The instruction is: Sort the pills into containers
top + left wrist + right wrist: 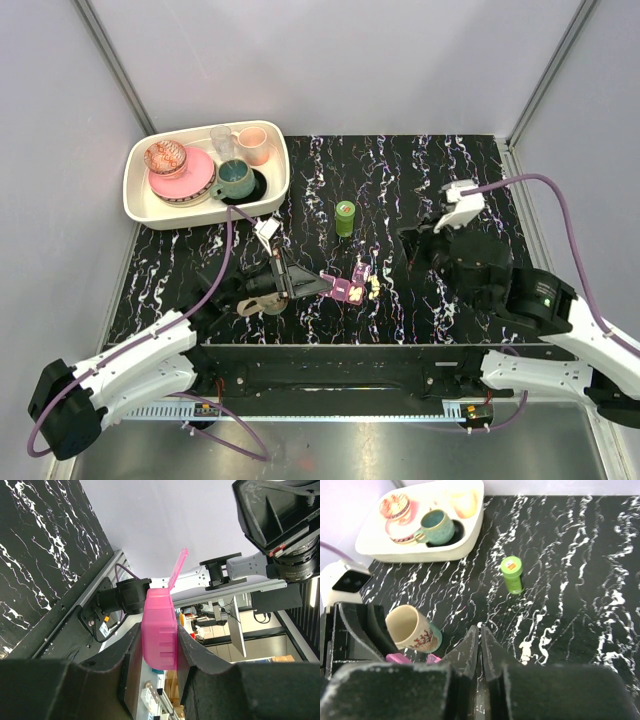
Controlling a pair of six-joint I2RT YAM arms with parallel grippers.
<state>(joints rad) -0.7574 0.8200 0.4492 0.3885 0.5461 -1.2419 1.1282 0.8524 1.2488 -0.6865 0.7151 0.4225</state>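
Note:
My left gripper (318, 287) is shut on one end of the magenta-purple pill box (346, 291) and holds it well above the table's near middle. In the left wrist view the box (159, 607) sits clamped between both fingers (131, 652), with one lid flap (178, 570) standing open. Tiny pale pills (372, 288) cluster at the box's far end; I cannot tell whether they lie in a compartment or on the table. The lime-green bottle (345, 217) (512, 574) stands upright farther back. Right of the box, my right gripper (405, 240) (480, 630) hovers with its jaws together and nothing visible between them.
A beige mug (412, 628) (262, 300) stands upright beside the left arm. At the back left stands a cream tray (138, 205) (370, 542) holding a pink plate, a teal cup, a pink cup and a glass. Metal rails border the black streaked tabletop (450, 160).

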